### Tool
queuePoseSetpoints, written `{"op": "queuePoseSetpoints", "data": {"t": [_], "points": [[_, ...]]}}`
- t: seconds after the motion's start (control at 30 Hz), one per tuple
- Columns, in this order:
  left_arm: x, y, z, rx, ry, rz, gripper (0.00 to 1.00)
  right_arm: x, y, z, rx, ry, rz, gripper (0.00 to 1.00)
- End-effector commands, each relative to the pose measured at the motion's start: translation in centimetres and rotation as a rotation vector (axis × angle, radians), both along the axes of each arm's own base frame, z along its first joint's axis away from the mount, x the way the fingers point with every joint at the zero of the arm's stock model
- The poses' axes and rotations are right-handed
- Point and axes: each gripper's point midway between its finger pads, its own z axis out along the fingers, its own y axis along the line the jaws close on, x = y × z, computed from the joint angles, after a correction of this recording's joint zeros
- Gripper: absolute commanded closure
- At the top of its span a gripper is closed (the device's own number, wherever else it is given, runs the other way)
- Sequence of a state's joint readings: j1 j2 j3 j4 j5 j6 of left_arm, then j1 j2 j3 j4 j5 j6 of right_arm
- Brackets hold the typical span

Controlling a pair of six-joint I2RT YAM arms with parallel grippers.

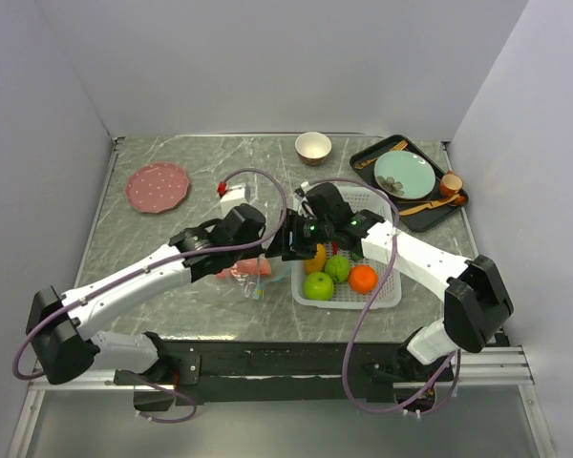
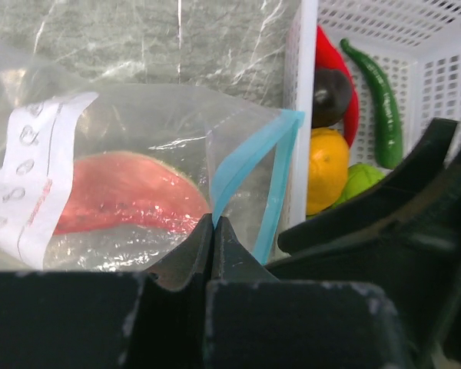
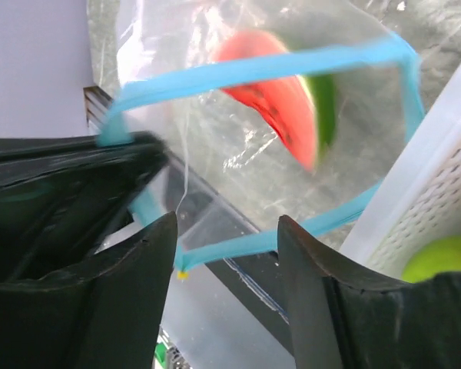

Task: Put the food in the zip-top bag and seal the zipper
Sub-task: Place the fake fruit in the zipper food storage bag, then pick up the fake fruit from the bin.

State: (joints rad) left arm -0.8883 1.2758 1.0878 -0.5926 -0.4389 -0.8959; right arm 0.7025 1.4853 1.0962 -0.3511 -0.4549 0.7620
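Left wrist view: propping the clear soft plastic zip-top bag (image 2: 138,131) open beside the white perforated basket (image 2: 300,115).
Clamps left gripper (image 2: 213,224) on bag rim by teal-blue zipper strip (image 2: 242,160), seemingly to spread the mouth; poises right gripper (image 3: 227,223), fingers apart and empty, there; shows red watermelon slice (image 2: 123,192) inside.

A pink plate (image 1: 158,186) lies far left on the marbled table (image 1: 143,239), a small bowl (image 1: 313,147) far centre. Far right, a black tray (image 1: 411,223) carries a teal plate (image 1: 405,175), an orange cup (image 1: 450,183) and a wooden spoon (image 1: 428,204). A white perforated basket (image 1: 349,303) stands near right.
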Motion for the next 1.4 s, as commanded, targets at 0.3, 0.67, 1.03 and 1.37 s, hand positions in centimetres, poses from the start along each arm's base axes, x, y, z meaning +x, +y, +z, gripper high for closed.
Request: {"op": "queuePoseSetpoints", "data": {"t": [0.3, 0.67, 1.03, 1.37], "points": [[0.5, 5.6, 7.3, -0.111, -0.203, 0.177, 0.95, 4.3, -11.8, 3.9, -0.220, -0.333, -0.439, 0.07], [1.0, 3.7, 2.7, -0.076, -0.050, 0.100, 0.99, 1.7, -17.0, -4.9, -0.489, -0.123, -0.466, 0.07], [0.9, 3.2, 1.8, -0.073, -0.026, 0.084, 0.99, 1.2, -16.9, -8.6, -0.541, -0.052, -0.418, 0.13], [0.8, 3.2, 1.5, -0.065, -0.017, 0.084, 0.99, 1.4, -17.4, -11.0, -0.605, -0.034, -0.411, 0.26]]}}
